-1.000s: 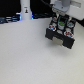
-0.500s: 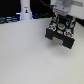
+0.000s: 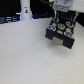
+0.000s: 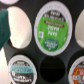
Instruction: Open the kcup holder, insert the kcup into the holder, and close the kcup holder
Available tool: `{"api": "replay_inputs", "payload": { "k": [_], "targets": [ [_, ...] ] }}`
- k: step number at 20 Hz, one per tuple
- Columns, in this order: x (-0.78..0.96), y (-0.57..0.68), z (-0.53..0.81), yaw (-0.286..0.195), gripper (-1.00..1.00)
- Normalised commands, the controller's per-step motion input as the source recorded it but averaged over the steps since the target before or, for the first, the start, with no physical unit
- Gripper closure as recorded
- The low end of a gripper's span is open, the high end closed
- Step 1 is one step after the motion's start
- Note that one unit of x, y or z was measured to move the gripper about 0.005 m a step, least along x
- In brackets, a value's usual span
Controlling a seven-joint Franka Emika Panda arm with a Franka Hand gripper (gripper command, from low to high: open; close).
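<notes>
The kcup holder (image 3: pixel 61 33) is a black box on the white table at the exterior view's right, with its drawer pulled out and pod tops showing. My gripper (image 3: pixel 60 15) hangs straight over it. In the wrist view the kcup (image 4: pixel 52 30), with its green top, sits in a round slot of the holder's black tray (image 4: pixel 34 54). Nothing grips the kcup. A green finger (image 4: pixel 4 26) shows at the picture's edge, well apart from the pod, so the jaws stand open.
In the tray, a pod with a grey-label top (image 4: pixel 21 70) and a reddish-topped pod (image 4: pixel 80 71) flank an empty dark slot (image 4: pixel 52 71). An empty round opening (image 4: pixel 19 24) lies beside the kcup. A white bottle-like object (image 3: pixel 24 11) stands at the back left.
</notes>
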Motion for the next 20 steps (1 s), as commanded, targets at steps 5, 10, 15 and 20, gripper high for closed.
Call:
{"api": "replay_inputs", "payload": {
  "k": [5,10,15,20],
  "targets": [
    [0.69,-0.49,0.23,0.011,-1.0],
    [0.75,-0.43,0.1,0.013,-1.0],
    [0.7,-0.3,-0.01,0.047,-1.0],
    [0.73,-0.05,-0.02,0.072,-1.0]
  ]
}}
